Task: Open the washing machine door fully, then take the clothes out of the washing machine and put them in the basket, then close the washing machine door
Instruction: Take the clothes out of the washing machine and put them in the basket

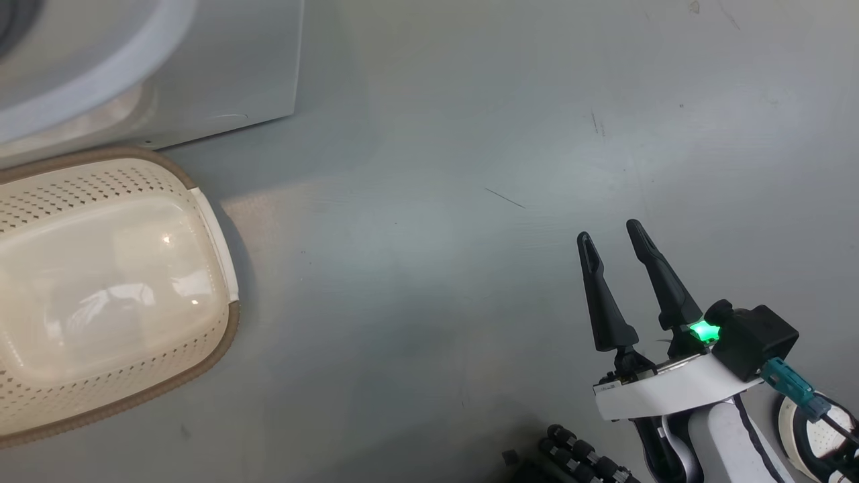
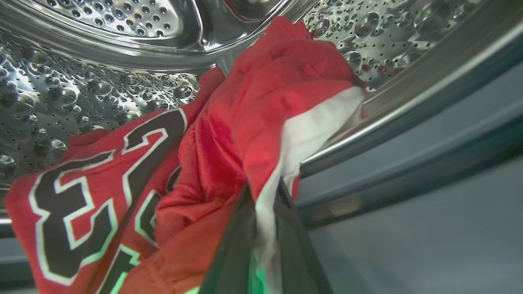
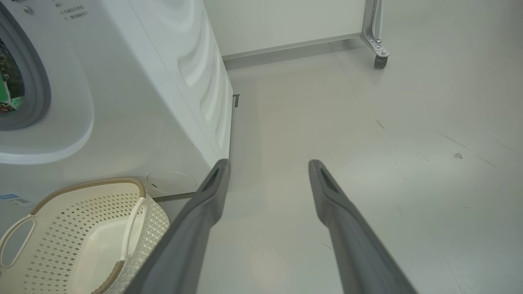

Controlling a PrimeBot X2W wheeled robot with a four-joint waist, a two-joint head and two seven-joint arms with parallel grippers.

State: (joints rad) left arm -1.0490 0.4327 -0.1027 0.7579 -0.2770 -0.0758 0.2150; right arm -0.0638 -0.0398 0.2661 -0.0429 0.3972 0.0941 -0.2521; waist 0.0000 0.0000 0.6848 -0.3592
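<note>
The left wrist view looks inside the washing machine: a polished steel drum [image 2: 102, 81], dimpled and pierced with small holes, with the clothes [image 2: 261, 102] heaped against its front lip. They are soft red fabric, crumpled, with a white stripe and a large black numeral edged in white. The left gripper [image 2: 264, 188] has its two dark fingers pressed together on the white stripe, which runs down between them (the fabric is plainly pinched).

The right wrist view shows the outside of the washing machine [image 3: 163, 81]: a smooth white cabinet with moulded ripples on its side panel and a grey rubber ring [image 3: 39, 81] around the round mouth. The basket [image 3: 155, 224] stands on the floor just in front of the machine. It is cream plastic, a rounded rectangle with perforated walls, a brown woven-look rim and white loop handles, and its glossy bottom is bare. Farther back, a small caster [image 3: 380, 61] sits under a metal leg.

In the head view the right gripper [image 1: 609, 233] hangs over scuffed grey floor [image 1: 470, 134], well apart from the basket, with its tapered jaws spread and nothing between them.
</note>
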